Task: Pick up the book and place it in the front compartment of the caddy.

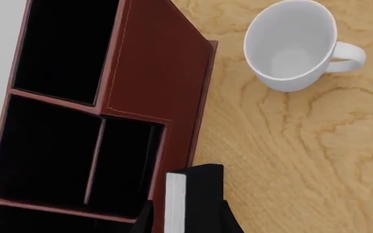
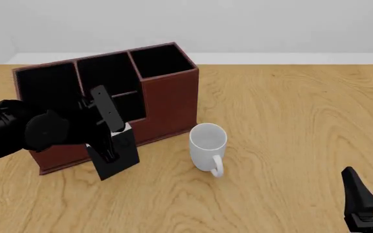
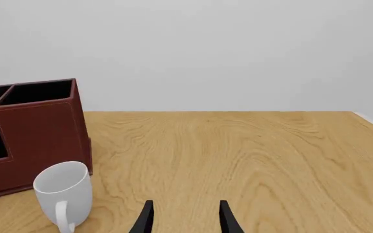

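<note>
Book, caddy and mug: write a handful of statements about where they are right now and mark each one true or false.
1. The left gripper holds the book. True.
2. The book already sits inside the caddy. False: it is outside, at the caddy's near wall, held by the gripper.
3. The white mug lies on its side. False: it stands upright, open end up, with nothing inside.
4. The right gripper holds nothing. True: its fingers are apart over bare table.
5. The mug stands on the wood beside the caddy, not in it. True.
6. The right gripper is touching the mug. False: it is well apart from it, near the table's front edge.
</note>
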Controlling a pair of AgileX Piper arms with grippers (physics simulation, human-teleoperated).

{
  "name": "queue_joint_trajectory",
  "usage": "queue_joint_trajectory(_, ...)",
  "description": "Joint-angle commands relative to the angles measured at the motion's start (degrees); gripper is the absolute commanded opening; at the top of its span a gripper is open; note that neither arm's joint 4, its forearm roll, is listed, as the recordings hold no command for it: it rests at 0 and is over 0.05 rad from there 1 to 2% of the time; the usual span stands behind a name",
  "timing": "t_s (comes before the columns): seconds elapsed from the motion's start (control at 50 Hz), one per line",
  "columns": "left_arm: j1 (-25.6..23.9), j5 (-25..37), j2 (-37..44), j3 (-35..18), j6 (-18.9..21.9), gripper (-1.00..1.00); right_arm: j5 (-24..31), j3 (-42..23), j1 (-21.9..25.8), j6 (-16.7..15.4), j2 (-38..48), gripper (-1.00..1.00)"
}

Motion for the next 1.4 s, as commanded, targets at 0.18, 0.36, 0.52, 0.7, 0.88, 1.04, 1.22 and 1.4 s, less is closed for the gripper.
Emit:
queue_joint_trajectory(0.18, 0.92, -2.74, 2.09, 1.25, -0.80, 1.00, 0.00, 0.00, -0.01, 0.00, 0.00, 1.00)
queue_joint_trajectory(0.36, 1.82, -3.84, 3.14, 1.47, -0.44, 1.00, 0.00, 0.00, 0.01, 0.00, 0.00, 1.00)
queue_joint_trajectory(0.52, 1.94, -4.80, 4.11, 1.56, -0.75, 1.00, -0.01, 0.00, 0.00, 0.00, 0.02, 1.00)
queue_joint_trajectory(0.7, 2.24, -5.42, 4.91, 1.56, -0.59, 1.00, 0.00, 0.00, 0.00, 0.00, 0.00, 1.00)
queue_joint_trajectory(0.88, 3.41, -6.04, 6.20, 0.47, -0.61, 1.00, 0.00, 0.00, -0.01, 0.00, 0.00, 1.00)
queue_joint_trajectory(1.04, 3.56, -6.32, 6.38, 0.60, -0.33, 1.00, 0.00, 0.00, -0.02, 0.00, 0.01, 1.00)
queue_joint_trajectory(1.22, 3.88, -7.25, 7.42, 0.85, -0.72, 1.00, 0.01, 0.00, 0.00, 0.00, -0.02, 1.00)
queue_joint_trajectory(1.4, 3.56, -7.99, 7.65, 1.47, -1.14, 1.00, 0.00, 0.00, -0.01, 0.01, 0.00, 1.00)
